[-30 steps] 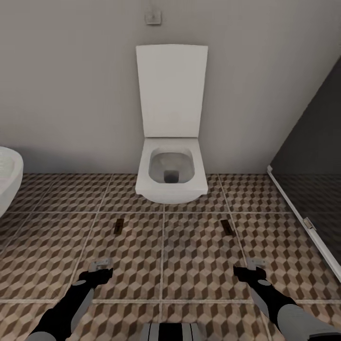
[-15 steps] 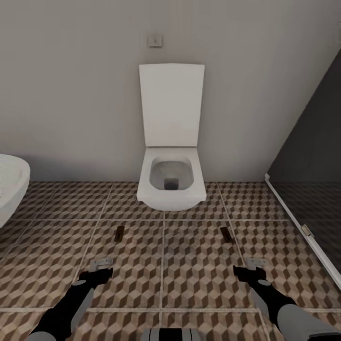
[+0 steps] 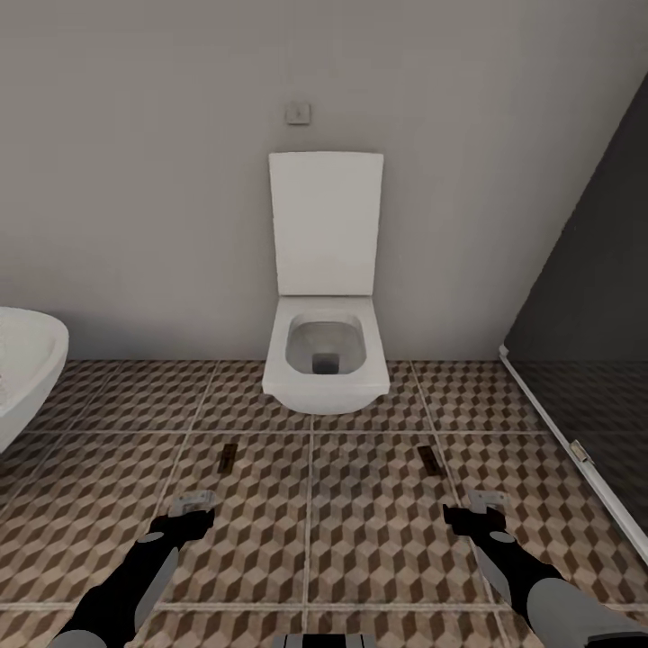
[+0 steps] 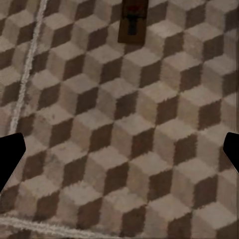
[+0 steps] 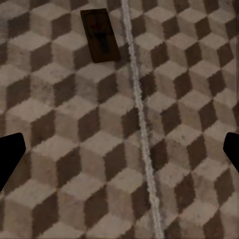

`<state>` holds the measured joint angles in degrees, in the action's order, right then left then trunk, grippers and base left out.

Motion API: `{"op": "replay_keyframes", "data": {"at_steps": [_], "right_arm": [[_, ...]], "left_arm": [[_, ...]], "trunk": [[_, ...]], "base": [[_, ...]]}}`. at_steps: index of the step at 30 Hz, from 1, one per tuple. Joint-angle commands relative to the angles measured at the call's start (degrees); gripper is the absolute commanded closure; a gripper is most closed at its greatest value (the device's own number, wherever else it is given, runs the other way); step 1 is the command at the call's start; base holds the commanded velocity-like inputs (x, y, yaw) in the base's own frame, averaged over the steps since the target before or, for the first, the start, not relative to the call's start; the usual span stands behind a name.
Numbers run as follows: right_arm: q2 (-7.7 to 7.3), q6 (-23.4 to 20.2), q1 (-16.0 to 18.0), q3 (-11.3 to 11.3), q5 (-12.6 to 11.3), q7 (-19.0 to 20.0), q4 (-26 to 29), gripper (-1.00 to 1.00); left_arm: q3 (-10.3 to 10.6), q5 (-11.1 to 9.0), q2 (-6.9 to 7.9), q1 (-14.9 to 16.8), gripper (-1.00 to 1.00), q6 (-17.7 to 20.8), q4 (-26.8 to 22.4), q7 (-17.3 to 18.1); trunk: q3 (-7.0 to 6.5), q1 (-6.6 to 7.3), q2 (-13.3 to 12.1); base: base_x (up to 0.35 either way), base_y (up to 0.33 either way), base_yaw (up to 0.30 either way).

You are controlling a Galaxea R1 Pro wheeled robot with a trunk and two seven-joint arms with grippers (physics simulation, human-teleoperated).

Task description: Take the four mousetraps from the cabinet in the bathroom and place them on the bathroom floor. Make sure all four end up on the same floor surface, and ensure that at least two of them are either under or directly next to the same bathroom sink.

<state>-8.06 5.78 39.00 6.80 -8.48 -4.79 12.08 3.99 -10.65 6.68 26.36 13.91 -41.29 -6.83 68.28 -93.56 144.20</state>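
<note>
Brown wooden traps — two of them — flat on the cube-patterned floor (image 3: 378,522) in front of the toilet (image 3: 326,360). Left trap (image 3: 228,457) ahead of the left gripper (image 3: 192,508), well apart from it; same trap near the edge of the left wrist view (image 4: 133,20), dark metal part on top. Right trap (image 3: 429,457) ahead of the right gripper (image 3: 475,508), not touching; in the right wrist view (image 5: 100,35) just beside a pale grout line, slightly tilted to it. Both grippers low over the tiles, fingers spread wide apart, holding nothing. Toilet lid upright against the grey wall (image 3: 135,180), small square plate (image 3: 298,113) above it. White rounded rim (image 3: 31,369) at far left, cannot tell what fixture. Dark glass panel (image 3: 585,342) at right.
</note>
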Motion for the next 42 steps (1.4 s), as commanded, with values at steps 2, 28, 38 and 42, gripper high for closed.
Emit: {"op": "replay_keyframes", "data": {"at_steps": [2,28,38,42], "right_arm": [[-0.03,0.2,0.03,0.49,-0.59,-0.22,-0.04,-1.0],[-0.03,0.34,0.03,0.41,-0.57,-0.22,-0.04,-1.0],[-0.01,0.77,0.03,0.41,-0.57,-0.22,-0.04,-1.0],[0.02,1.24,0.03,0.41,-0.57,-0.22,-0.04,-1.0]], "left_arm": [[0.41,-0.6,0.09,0.01,-1.0,0.24,-0.1,-0.55],[0.32,-0.6,0.09,0.01,-1.0,-1.67,-0.02,-0.6],[0.39,-0.6,0.07,0.01,-1.0,-1.69,0.08,-0.59],[0.4,-0.6,0.04,0.01,-1.0,-1.69,0.13,-0.61]], "trunk": [[-0.4,0.06,-0.01],[-6.16,0.73,-0.36],[-8.38,0.99,-0.49],[-9.27,1.09,-0.55]], "base": [[0.0,0.0,0.0],[0.0,0.0,0.0],[0.0,0.0,0.0],[0.0,0.0,0.0]]}}
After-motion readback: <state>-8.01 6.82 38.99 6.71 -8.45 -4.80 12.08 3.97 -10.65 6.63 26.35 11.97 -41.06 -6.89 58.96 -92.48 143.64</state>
